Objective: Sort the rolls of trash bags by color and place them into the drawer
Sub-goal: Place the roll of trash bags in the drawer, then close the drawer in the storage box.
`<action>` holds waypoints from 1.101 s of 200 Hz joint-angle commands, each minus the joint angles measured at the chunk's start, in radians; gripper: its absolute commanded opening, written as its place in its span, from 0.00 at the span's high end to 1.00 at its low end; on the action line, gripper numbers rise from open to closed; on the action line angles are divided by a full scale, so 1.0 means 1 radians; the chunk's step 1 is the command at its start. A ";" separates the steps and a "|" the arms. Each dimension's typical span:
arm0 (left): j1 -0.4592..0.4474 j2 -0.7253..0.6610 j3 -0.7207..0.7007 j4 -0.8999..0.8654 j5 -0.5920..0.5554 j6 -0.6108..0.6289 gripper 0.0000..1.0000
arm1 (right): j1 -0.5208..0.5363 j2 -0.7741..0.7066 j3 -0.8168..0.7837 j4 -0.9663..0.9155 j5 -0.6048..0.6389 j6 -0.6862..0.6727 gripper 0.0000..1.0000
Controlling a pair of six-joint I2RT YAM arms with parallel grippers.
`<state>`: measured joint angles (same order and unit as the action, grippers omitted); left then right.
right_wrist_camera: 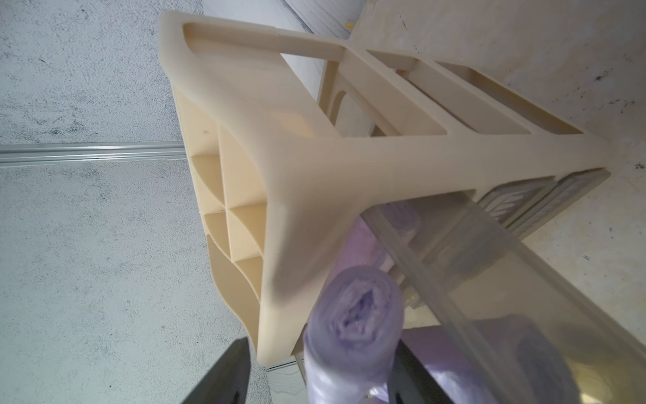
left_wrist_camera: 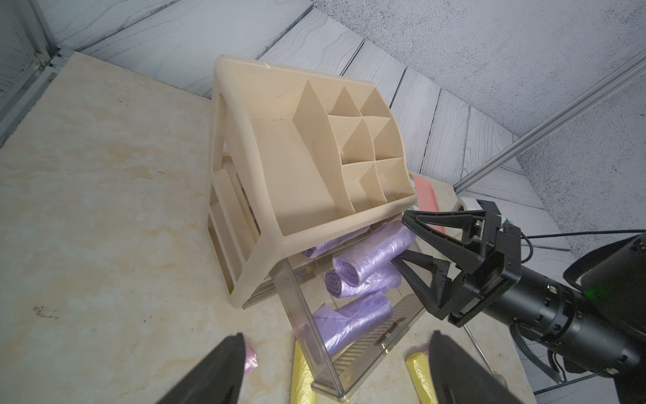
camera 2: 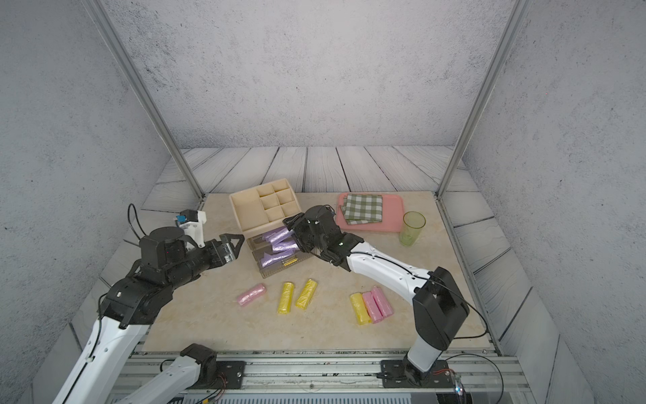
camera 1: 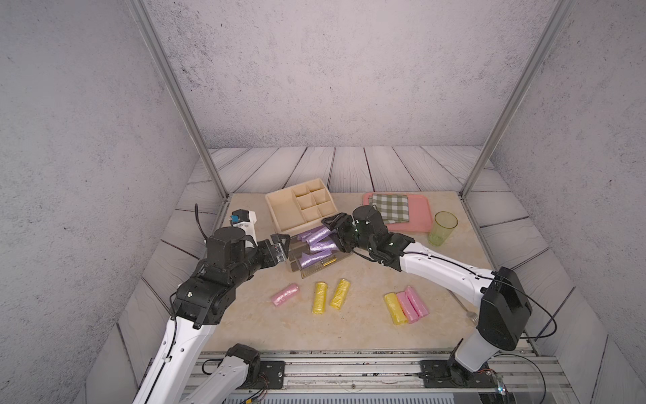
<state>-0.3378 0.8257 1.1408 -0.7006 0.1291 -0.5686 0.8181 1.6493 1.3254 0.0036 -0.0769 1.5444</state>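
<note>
Text on beige organizer [left_wrist_camera: 279,157]: none readable.
Text on purple rolls [left_wrist_camera: 370,252]: none readable.
Elsewhere: nothing legible from where I stand.

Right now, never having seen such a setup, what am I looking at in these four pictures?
This is a robot: a left arm and a right arm mounted at the near edge of a table. Each ends in two black fingers that pinch. Two pictures come from a camera pair overhead, showing the whole scene; the other two come from a camera on each wrist. On the table stands a beige organizer with its clear drawer pulled out, four purple rolls of trash bags inside. Three pink rolls and three yellow rolls lie in front. Back right sit a pink tray holding a checked cloth, and a green cup beside it. The left fingers are open and empty. The right fingers stand open on either side of one of the drawer's rolls, not squeezing it.
</note>
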 commanded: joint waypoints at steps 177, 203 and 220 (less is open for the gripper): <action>0.191 0.412 0.220 0.032 0.033 0.121 0.41 | 0.038 -0.308 -0.037 -0.465 -0.013 -1.069 0.66; 0.192 0.487 0.250 0.024 0.001 0.133 0.41 | 0.038 -0.369 -0.144 -0.443 -0.028 -1.096 0.74; 0.190 0.512 0.266 0.035 -0.003 0.130 0.42 | 0.038 -0.380 -0.190 -0.414 -0.058 -1.098 0.79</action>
<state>-0.1524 1.3167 1.3678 -0.6556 0.1631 -0.4664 0.8555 1.3304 1.1778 -0.4164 -0.0925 0.5133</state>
